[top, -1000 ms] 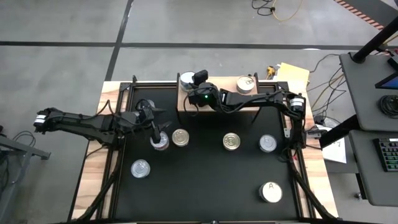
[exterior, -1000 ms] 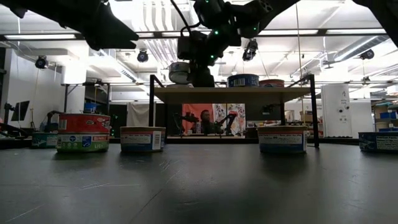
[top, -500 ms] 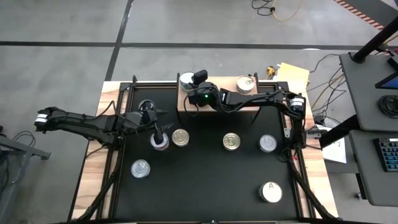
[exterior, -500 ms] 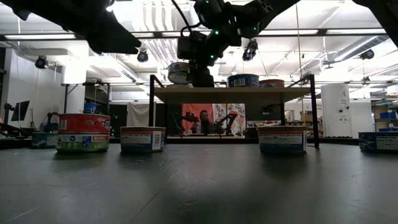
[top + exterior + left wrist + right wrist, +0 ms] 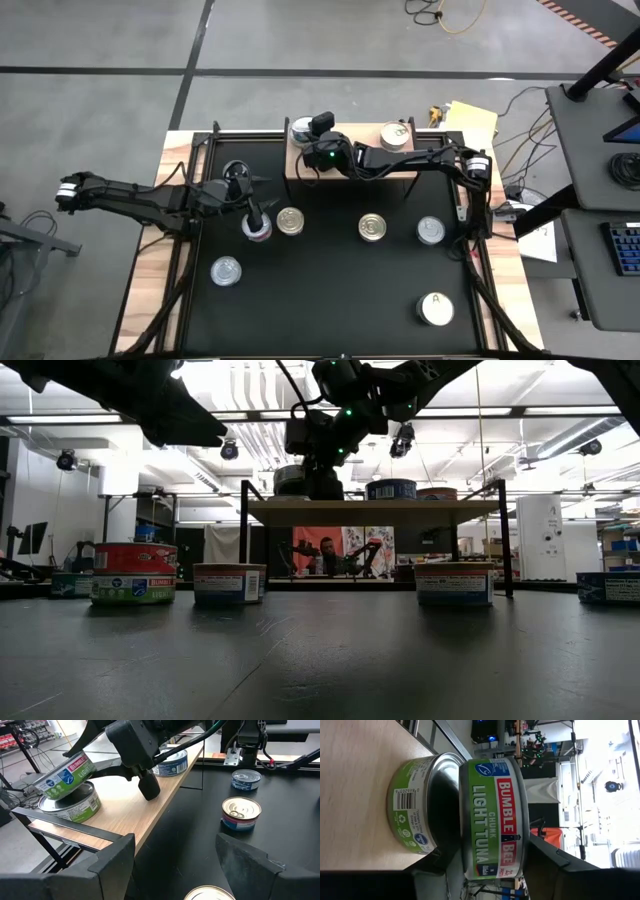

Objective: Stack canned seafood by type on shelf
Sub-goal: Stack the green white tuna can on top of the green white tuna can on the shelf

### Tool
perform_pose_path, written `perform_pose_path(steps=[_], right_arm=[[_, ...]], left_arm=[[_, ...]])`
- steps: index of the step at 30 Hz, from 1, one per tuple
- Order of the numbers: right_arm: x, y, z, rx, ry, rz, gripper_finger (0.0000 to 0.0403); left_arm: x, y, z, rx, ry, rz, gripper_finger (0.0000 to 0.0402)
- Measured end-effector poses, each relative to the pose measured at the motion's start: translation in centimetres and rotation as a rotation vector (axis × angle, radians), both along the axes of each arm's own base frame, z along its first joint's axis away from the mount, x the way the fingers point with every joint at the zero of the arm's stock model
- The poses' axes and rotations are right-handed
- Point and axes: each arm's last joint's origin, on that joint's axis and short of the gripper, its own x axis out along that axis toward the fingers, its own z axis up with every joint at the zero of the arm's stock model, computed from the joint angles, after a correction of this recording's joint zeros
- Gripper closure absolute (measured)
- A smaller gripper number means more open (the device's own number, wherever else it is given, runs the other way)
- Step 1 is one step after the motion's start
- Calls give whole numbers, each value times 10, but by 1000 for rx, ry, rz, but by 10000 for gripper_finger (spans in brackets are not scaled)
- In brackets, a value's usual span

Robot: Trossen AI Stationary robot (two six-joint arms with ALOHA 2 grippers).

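Left wrist view shows the right gripper point(image 5: 107, 757) setting a green-label tin point(image 5: 66, 774), tilted, onto a matching green tin point(image 5: 70, 805) at the shelf point(image 5: 135, 812) end, its fingers easing apart, so next it must seat level before full release, while the left gripper point(image 5: 248, 207) hovers open over a tin on the surface

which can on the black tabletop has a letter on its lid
The white-topped can marked "A", alone in the near right corner; the other cans there have plain metal lids.

We saw a grey concrete floor point(image 5: 100, 100) crossed by dark lines, a dark desk point(image 5: 600, 130) with a keyboard point(image 5: 625, 250) beside the bench, and long ceiling lights point(image 5: 560, 412) above white ducts point(image 5: 250, 390).
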Motion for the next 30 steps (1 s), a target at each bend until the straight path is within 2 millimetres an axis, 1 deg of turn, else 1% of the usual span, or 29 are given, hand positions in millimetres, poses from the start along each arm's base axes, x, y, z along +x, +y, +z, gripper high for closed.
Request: perform_pose_path(steps=[6, 18, 30], right_arm=[[0, 0, 0, 0, 1, 0, 251], [0, 0, 0, -1, 3, 1, 208], [0, 0, 1, -5, -12, 1, 202]], left_arm=[[0, 0, 0, 0, 0, 0, 141], [0, 0, 0, -7, -3, 2, 141], [0, 0, 0, -9, -4, 3, 141]])
